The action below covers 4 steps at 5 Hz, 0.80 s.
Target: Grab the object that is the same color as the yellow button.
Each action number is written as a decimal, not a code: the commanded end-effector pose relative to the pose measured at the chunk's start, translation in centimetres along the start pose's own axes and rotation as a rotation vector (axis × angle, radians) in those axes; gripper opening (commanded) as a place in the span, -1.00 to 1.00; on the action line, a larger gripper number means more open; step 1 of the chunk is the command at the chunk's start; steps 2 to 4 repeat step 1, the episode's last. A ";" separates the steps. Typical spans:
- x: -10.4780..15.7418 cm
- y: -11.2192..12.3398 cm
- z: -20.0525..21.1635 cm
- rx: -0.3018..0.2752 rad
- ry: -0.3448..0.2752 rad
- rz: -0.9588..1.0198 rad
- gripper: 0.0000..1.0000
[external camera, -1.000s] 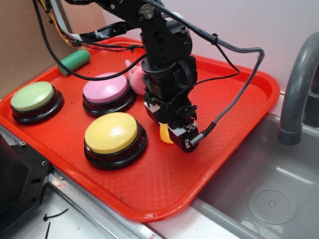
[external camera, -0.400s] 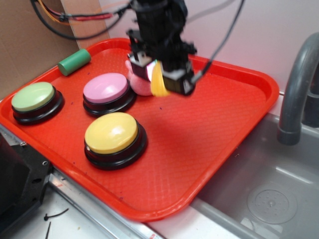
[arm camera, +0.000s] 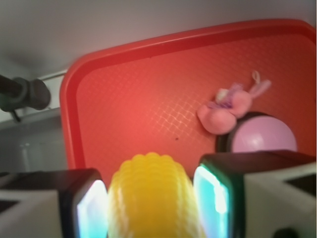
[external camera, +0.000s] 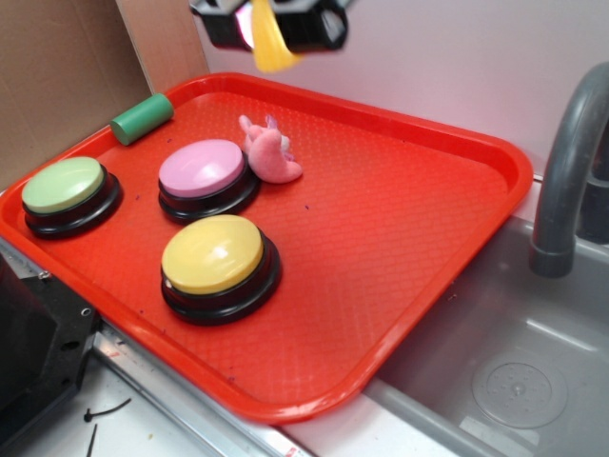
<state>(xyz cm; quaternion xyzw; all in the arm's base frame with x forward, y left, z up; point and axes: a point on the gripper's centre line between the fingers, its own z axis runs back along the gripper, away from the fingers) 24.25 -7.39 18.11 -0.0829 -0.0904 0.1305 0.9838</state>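
Exterior view shows the gripper point(external camera: 269, 24) high above the far left of the red tray point(external camera: 428, 219), mostly cut off by the top edge. Its jaws pinch the yellow corn cob point(external camera: 267, 43), tip pointing down. Wrist view shows the cob's bumpy kernels between both fingers point(arm camera: 213, 198); in the exterior view the yellow button point(external camera: 213, 253) sits near-left on the tray.

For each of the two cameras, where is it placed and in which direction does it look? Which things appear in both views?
Exterior: sits beyond a corner of the red tray, looking down across it; only the gripper shows, at the top edge, holding the yellow corn.
Wrist: sits on the arm behind the gripper, looking down at the tray; both fingers flank the corn.
Shared: tray, corn, pink plush toy, pink button.
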 end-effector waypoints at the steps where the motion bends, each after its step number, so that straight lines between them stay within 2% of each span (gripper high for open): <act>1: 0.2 -0.2 1.3 0.069 -0.044 0.017 -1.00; 4: 0.2 -0.2 1.3 0.069 -0.044 0.017 -1.00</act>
